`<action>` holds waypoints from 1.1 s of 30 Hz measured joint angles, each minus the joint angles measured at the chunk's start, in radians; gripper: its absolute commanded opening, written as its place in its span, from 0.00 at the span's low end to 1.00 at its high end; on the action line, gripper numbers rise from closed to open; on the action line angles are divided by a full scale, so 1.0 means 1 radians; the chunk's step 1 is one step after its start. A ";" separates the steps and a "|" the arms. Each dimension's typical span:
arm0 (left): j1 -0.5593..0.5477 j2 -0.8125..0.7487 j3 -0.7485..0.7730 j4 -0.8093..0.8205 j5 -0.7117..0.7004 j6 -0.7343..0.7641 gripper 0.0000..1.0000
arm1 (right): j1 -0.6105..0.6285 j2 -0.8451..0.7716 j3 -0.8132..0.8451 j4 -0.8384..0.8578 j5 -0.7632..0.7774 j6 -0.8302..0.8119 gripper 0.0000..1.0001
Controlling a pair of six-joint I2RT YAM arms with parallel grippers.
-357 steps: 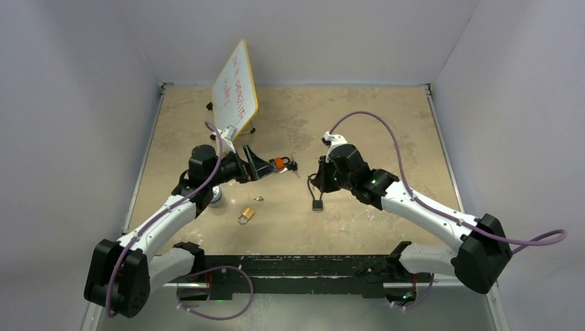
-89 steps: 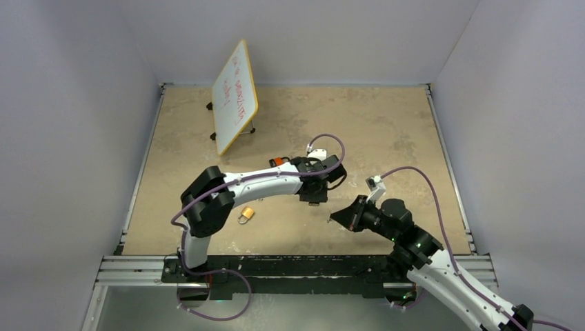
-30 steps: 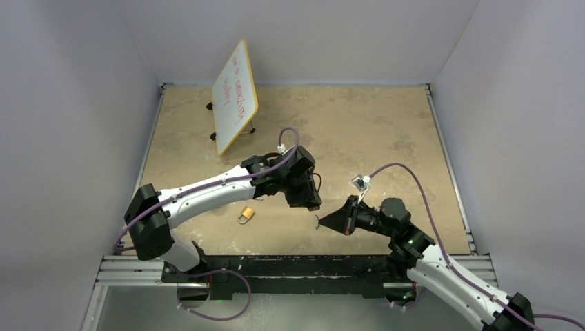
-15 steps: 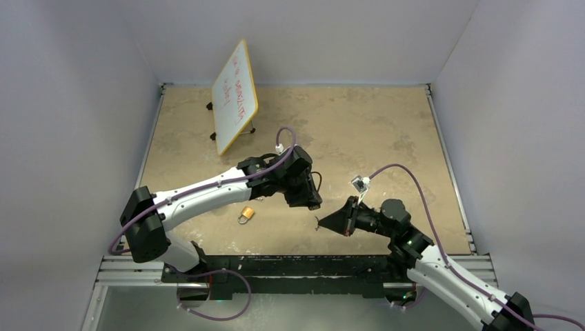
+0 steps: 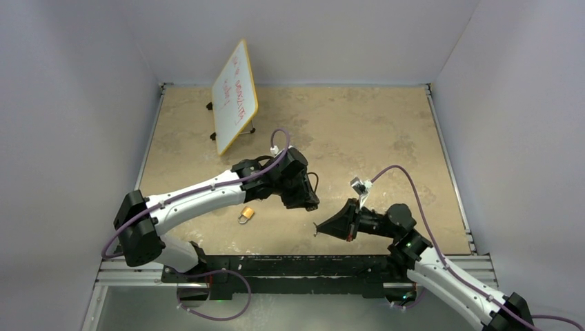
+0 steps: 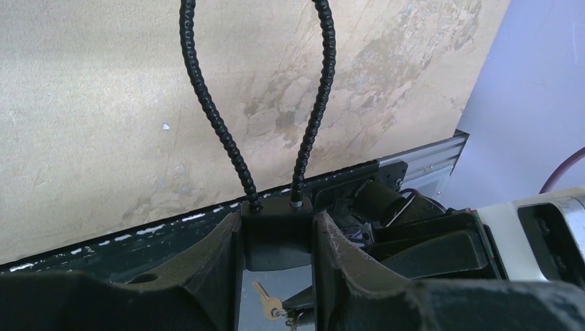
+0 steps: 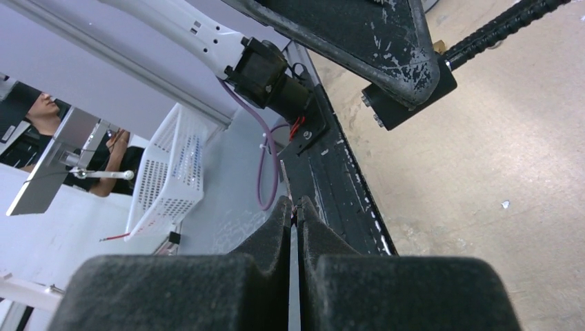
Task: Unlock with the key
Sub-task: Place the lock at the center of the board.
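Note:
My left gripper (image 5: 308,201) is shut on a black padlock (image 6: 276,234), whose body sits clamped between the two fingers. Its black flexible cable shackle (image 6: 214,117) loops up and away in the left wrist view. A brass key (image 6: 265,302) shows just under the lock body, pointing up toward it without touching. My right gripper (image 5: 318,227) holds that key, shut on it and hovering low beside the left gripper near the table's front edge. From the right wrist view the padlock (image 7: 412,91) hangs above, and only a sliver of key pokes past my right gripper's (image 7: 295,204) tips.
A small brass padlock (image 5: 245,215) lies on the tan tabletop left of both grippers. A tilted whiteboard (image 5: 234,93) stands at the back left. The black rail (image 5: 290,265) runs along the table's front edge, and a white basket (image 7: 169,172) sits beyond it.
The left arm has drifted slightly left with the black padlock. The right gripper has edged a little down and left with the key. Both grips are unchanged.

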 measured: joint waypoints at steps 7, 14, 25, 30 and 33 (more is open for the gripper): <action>0.000 -0.010 -0.008 0.002 0.000 -0.008 0.00 | 0.000 0.000 -0.005 0.028 -0.010 0.009 0.00; 0.000 -0.021 -0.022 0.009 0.000 -0.024 0.00 | 0.000 0.017 -0.005 -0.047 0.033 -0.014 0.00; 0.006 -0.042 -0.055 0.018 -0.001 -0.027 0.00 | 0.000 0.014 -0.004 -0.200 0.164 -0.051 0.00; 0.006 -0.045 -0.076 0.041 -0.016 0.002 0.00 | 0.000 0.017 0.002 -0.298 0.280 -0.044 0.00; 0.006 -0.059 -0.117 0.090 -0.044 0.065 0.00 | 0.000 0.044 0.023 -0.355 0.366 -0.038 0.00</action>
